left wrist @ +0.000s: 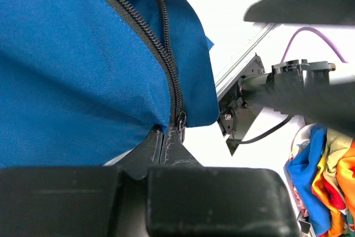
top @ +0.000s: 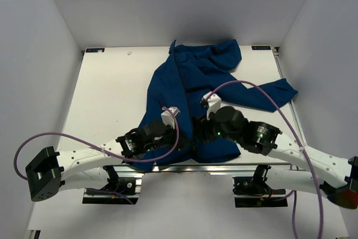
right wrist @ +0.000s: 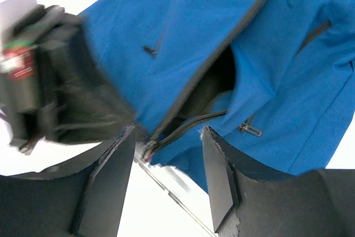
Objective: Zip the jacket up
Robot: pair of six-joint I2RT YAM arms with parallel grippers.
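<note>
We see a white table [top: 106, 93] boxed in by pale grey walls [top: 33, 54] (on three sides). The jacket [top: 190, 76] lies on it from the 6 o'clock edge up to 12, one sleeve [top: 274, 90] trailing toward 3. The left gripper [left wrist: 169, 137] has its fingers pressed together on the hem at the foot of the zipper [left wrist: 166, 59]. The right gripper [right wrist: 167, 131] hangs just beside, fingers apart, holding nothing.

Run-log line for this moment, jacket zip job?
left gripper: shut on jacket hem at zipper base | right gripper: open, holding nothing, facing zipper's low end | zipper: unzipped, lining showing
</note>
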